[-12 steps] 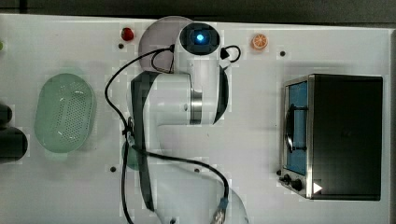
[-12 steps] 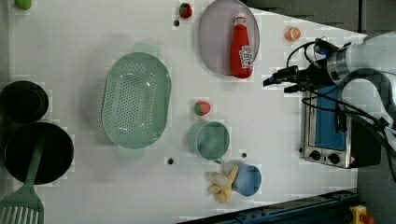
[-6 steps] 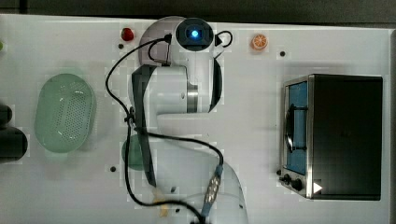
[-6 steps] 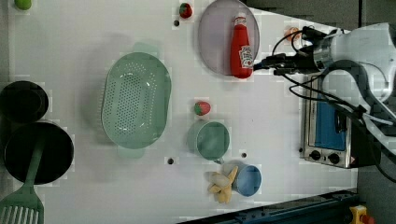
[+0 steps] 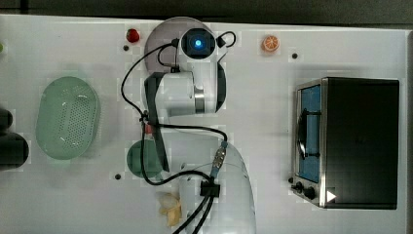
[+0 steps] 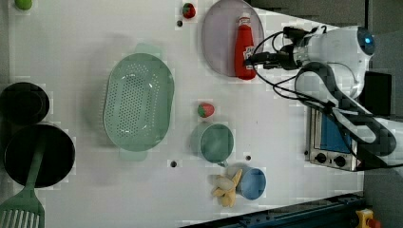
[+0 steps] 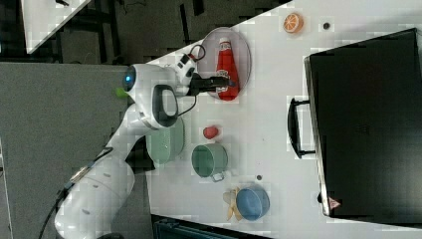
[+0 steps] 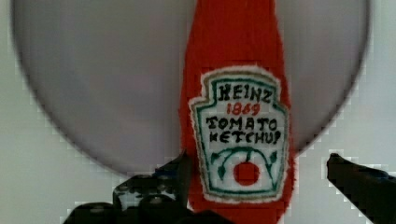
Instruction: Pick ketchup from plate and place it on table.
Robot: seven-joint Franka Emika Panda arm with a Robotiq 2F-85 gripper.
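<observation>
One red ketchup (image 8: 236,116) bottle, soft and stitched-looking with a white label reading "Heinz 1869 Tomato Ketchup" above a small tomato, lies flat on the pale lilac plate (image 8: 102,88), its base overhanging the rim onto the white surface (image 8: 28,186). The gripper (image 8: 259,175) stands wide open, its fingers (image 8: 184,170) straddling the bottle's lower body.

I have the arm (image 6: 332,90) reaching out from its base, bent at the elbow — forearm folded back, wrist (image 7: 149,84) turned down. The gripper (image 8: 261,182) points straight down with its fingers (image 8: 355,179) spread wide — one dark finger on either side, nothing clamped between them.
</observation>
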